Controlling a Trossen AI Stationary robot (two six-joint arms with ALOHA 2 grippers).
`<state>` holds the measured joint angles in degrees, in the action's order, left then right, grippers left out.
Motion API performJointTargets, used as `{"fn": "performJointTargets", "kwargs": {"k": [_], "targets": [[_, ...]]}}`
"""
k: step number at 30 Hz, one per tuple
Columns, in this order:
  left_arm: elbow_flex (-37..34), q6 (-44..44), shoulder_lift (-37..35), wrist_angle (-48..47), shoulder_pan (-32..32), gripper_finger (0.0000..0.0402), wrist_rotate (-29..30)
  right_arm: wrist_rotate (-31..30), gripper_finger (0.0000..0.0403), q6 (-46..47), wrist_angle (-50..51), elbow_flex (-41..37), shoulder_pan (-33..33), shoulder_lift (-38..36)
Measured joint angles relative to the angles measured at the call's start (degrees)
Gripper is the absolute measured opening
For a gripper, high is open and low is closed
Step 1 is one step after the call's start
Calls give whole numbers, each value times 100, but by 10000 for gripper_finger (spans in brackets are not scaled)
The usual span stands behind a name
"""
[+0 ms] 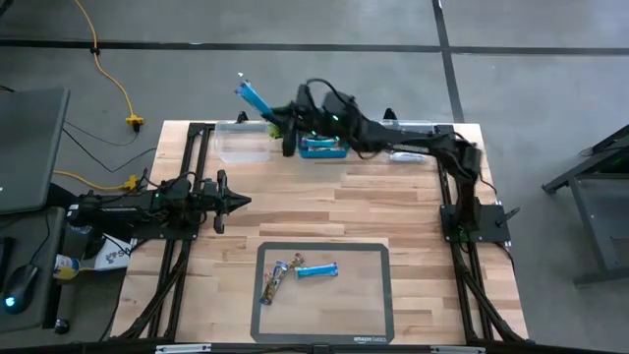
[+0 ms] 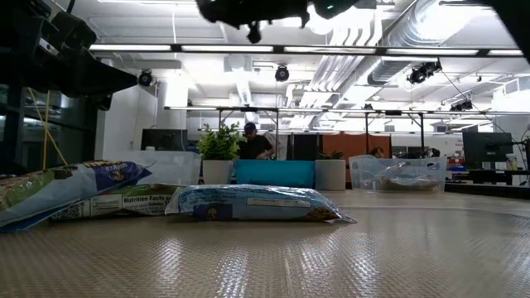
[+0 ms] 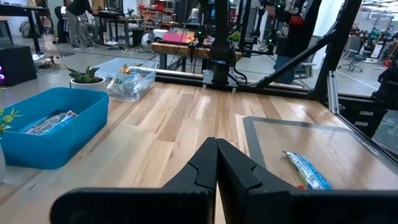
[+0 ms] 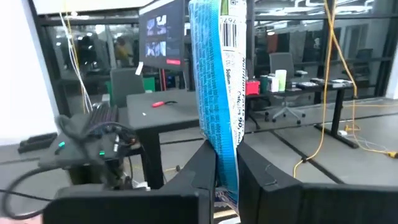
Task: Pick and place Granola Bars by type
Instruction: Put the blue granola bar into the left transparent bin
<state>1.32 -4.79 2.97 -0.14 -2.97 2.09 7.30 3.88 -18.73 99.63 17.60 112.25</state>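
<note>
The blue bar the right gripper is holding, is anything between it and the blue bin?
Nothing visible does. The right gripper holds the light blue bar in the air beside the blue bin, whose top is open.

The right arm is extended across the table's far edge, its gripper raised and clamped on a bar. The left arm is held low at the left side, gripper closed.

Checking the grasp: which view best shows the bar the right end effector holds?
Right wrist view: the blue bar stands close-up, pinched by the right end effector. High view shows it small; low and left wrist views miss it.
</note>
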Motion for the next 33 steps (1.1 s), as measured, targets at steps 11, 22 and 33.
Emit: {"fn": "performJointTargets", "kwargs": {"k": [11,22,33], "targets": [[-1,0,1,0,0,1,0,993,22,27,1504,2997,543,2266],[-2,-1,1,0,-1,1,0,1164,22,335,1395,2723,796,2823],[0,-1,-1,0,-1,1,0,1349,22,211,2129,2599,783,2858]]}}
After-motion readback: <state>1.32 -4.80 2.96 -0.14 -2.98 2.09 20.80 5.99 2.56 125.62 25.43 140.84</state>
